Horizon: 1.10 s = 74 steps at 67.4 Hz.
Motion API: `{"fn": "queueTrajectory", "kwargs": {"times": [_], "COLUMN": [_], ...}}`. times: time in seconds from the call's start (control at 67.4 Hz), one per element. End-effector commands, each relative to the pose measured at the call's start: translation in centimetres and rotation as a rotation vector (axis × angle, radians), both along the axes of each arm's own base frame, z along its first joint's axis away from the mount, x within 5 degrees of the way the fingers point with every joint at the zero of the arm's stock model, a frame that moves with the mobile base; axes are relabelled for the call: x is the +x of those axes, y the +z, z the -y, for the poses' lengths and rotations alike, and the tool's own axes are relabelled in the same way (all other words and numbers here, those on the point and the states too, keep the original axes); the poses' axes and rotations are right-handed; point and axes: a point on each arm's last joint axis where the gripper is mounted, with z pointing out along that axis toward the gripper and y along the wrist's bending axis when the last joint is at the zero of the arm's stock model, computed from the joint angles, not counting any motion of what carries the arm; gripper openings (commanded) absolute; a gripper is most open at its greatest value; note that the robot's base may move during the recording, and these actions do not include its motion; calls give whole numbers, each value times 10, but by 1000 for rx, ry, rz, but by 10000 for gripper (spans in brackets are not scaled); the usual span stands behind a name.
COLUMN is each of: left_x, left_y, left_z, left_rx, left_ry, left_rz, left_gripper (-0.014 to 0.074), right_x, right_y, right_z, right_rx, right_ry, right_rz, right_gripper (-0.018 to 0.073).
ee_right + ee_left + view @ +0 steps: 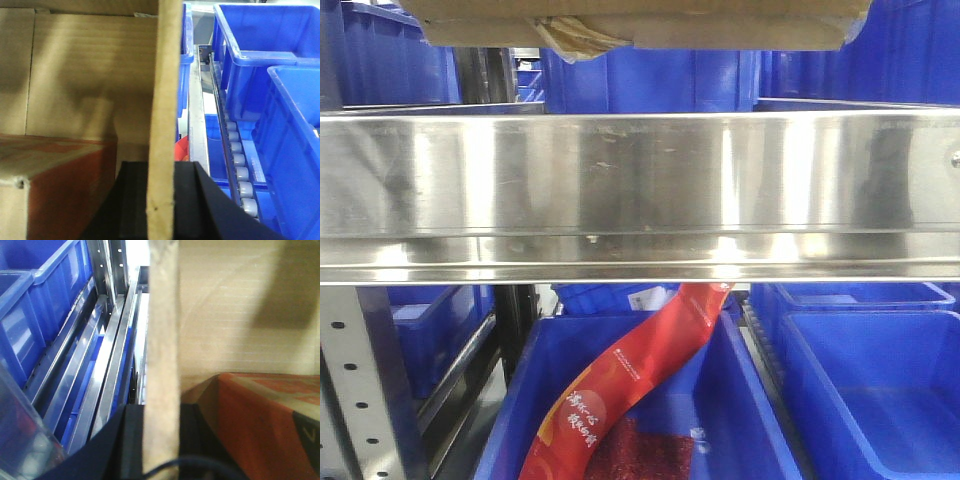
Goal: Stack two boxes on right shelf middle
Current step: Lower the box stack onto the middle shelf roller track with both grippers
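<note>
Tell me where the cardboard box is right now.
Front view: the cardboard box shows at the top edge, centre, just above the steel shelf rail, with blue bins behind it.

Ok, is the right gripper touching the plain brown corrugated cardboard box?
Touching. In the right wrist view the right gripper clamps the brown cardboard box by its upright wall, black fingers flush against both faces.

The shelf's broad steel rail (640, 190) bars the whole front; an open band lies between it and the cardboard box (640, 25) above, blue bins (650, 80) behind; left of the box, a blue bin (45, 305) and steel runners (112, 370) leave a narrow slot; on its right, more bins (250, 85) and a roller track (239, 172) crowd close; an orange carton (265, 415) fills its inside corner.
</note>
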Motion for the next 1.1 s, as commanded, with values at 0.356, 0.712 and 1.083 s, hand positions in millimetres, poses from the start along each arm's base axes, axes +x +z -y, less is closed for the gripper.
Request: {"fn": "queueTrajectory", "kwargs": {"times": [0.356,0.712,1.083], "left_x": [-2,-6,-4], "left_y": [11,3,-16], "left_z": [-9,-8,-16], "left_rx": [25,16,-111], "left_ry": [34,33,-42], "left_rz": [62,-28,-256], "left_gripper": [-111,-111,-111], "right_x": [-6,-9,2], "right_y": [13,5,-21], "right_z": [4,3,-7], "right_rx": [-1,34,81], "right_ry": [3,-3,-7], "right_rz": [73,-22,-245], "right_gripper": [-154,-154,-154]}}
